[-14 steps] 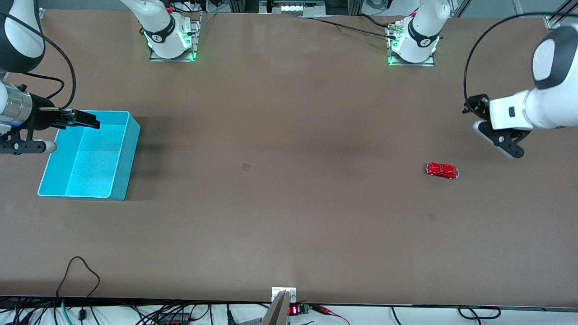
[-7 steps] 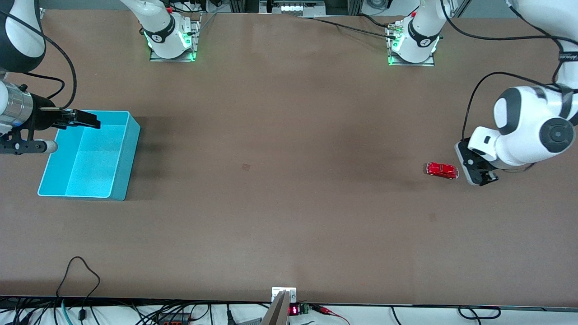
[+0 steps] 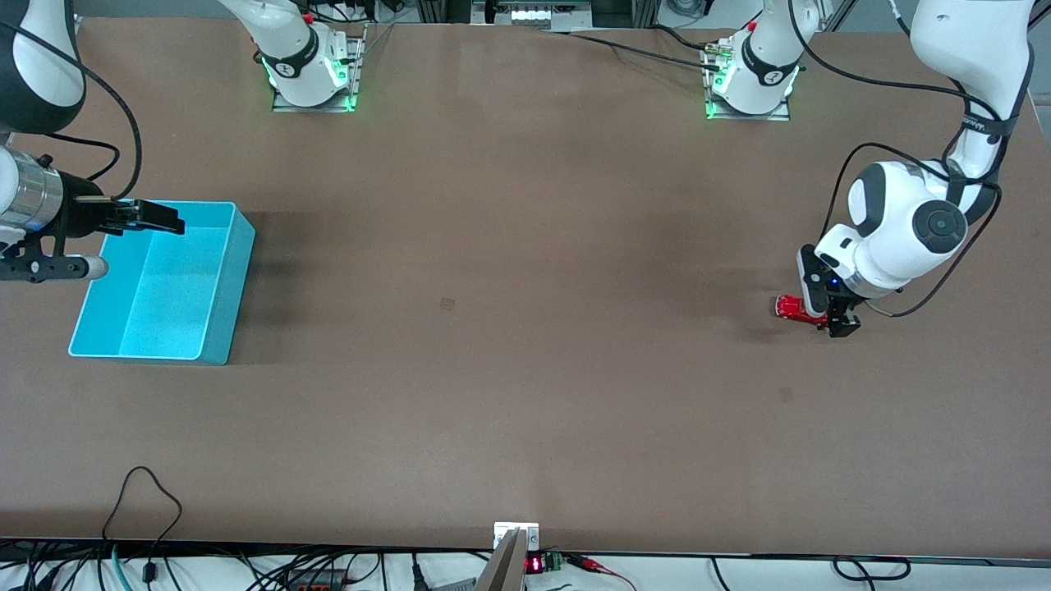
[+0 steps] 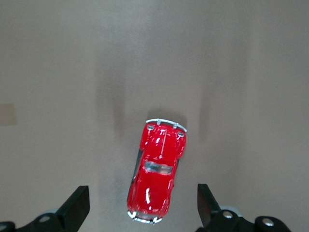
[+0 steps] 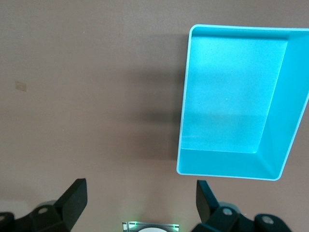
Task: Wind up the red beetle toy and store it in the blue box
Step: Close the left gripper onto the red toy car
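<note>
Red beetle toy (image 3: pixel 793 308) sits on the table toward the left arm's end; your left gripper (image 3: pixel 829 316) has just swung down over it, jaws spread either side, no grip yet; right gripper (image 3: pixel 148 217) waits open over the blue box (image 3: pixel 215 349), roughly nine o'clock from the toy.

The beetle (image 3: pixel 790 307) is a tiny glossy red toy car with a rounded body, silvery bumpers and a dark rear window. It stands upright on its wheels on the brown surface (image 3: pixel 525 328), toward the left arm's end, lengthwise along the table.

The box (image 3: pixel 241 246) is a large open-topped rectangular bin of bright cyan-blue plastic with thin straight walls. It sits upright toward the right arm's end, well apart from the beetle, with nothing inside.
</note>
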Robot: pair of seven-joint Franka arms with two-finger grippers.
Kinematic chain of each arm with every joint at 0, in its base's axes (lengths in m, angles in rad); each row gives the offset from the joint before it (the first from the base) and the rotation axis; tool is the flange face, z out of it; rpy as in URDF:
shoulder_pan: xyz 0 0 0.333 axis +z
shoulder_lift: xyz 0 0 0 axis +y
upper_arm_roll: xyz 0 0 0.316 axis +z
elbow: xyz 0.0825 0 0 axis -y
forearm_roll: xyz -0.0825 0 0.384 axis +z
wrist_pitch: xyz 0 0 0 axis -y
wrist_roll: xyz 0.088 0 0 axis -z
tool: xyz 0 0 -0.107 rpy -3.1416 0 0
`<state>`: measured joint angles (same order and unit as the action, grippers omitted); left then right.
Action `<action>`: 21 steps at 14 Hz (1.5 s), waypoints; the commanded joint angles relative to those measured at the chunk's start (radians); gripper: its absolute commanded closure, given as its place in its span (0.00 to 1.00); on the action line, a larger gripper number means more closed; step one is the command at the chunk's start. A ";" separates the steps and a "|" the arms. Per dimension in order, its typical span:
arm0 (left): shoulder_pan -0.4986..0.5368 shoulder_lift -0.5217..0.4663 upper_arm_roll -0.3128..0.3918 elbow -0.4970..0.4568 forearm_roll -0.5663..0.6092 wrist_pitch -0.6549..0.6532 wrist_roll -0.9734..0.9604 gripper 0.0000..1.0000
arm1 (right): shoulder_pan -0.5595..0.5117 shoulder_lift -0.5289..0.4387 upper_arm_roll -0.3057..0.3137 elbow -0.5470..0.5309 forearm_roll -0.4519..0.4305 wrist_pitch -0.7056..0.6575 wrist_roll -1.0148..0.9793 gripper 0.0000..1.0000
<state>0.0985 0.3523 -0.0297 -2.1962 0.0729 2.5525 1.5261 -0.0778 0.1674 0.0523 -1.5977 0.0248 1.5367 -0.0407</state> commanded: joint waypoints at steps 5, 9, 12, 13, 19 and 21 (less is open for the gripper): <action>0.030 0.036 -0.003 -0.017 0.013 0.064 0.065 0.12 | -0.005 0.000 0.006 0.005 0.017 -0.014 -0.008 0.00; 0.032 0.060 -0.003 -0.017 0.013 0.094 0.068 0.56 | -0.004 0.000 0.006 0.005 0.017 -0.015 -0.010 0.00; 0.023 0.059 -0.004 -0.016 0.013 0.092 0.059 0.93 | -0.005 0.000 0.006 0.005 0.017 -0.021 -0.010 0.00; 0.023 0.060 -0.004 -0.014 0.013 0.092 0.051 0.97 | -0.005 0.000 0.006 0.005 0.017 -0.021 -0.010 0.00; 0.029 0.067 -0.004 -0.016 0.013 0.084 -0.017 0.98 | -0.005 0.000 0.006 0.005 0.017 -0.024 -0.010 0.00; 0.039 0.079 0.004 -0.011 0.013 0.075 -0.006 0.97 | -0.005 0.000 0.006 0.005 0.015 -0.026 -0.008 0.00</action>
<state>0.1234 0.4151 -0.0298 -2.2111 0.0741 2.6386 1.5311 -0.0772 0.1675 0.0531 -1.5978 0.0249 1.5256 -0.0408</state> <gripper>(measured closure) 0.551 0.000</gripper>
